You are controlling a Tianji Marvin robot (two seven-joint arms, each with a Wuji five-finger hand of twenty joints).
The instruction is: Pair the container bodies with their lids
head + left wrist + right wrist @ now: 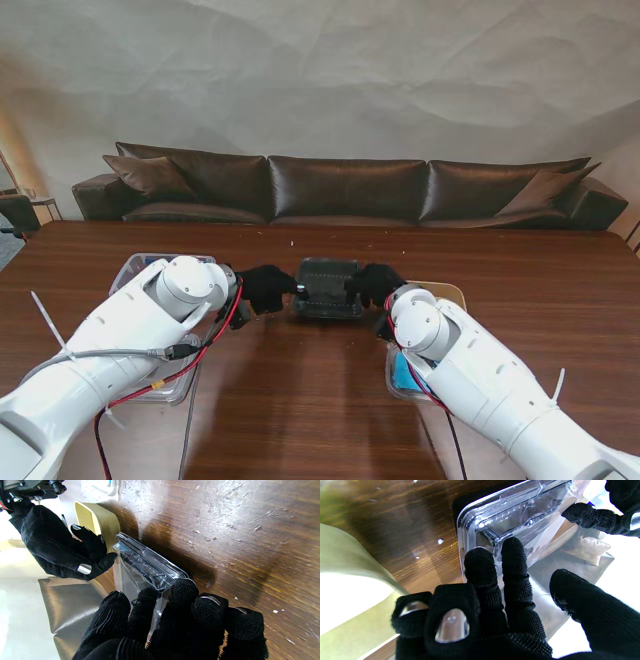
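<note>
A clear plastic container (328, 287) sits at the middle of the table, held between both black-gloved hands. My left hand (265, 288) presses on its left end, and in the left wrist view several fingertips (183, 592) wrap over the container's (147, 562) corner. My right hand (372, 284) is at the right end. In the right wrist view two fingers (512, 555) rest on the container's (520, 512) rim, with the thumb standing apart. Whether this piece is a body, a lid or both together I cannot tell.
A beige box (445, 293) stands just right of my right hand, also seen as the beige box (105, 522). A clear tub (135, 268) lies at the left behind my left arm. Something blue (405, 372) shows under my right forearm. A dark sofa (345, 188) runs beyond the table's far edge.
</note>
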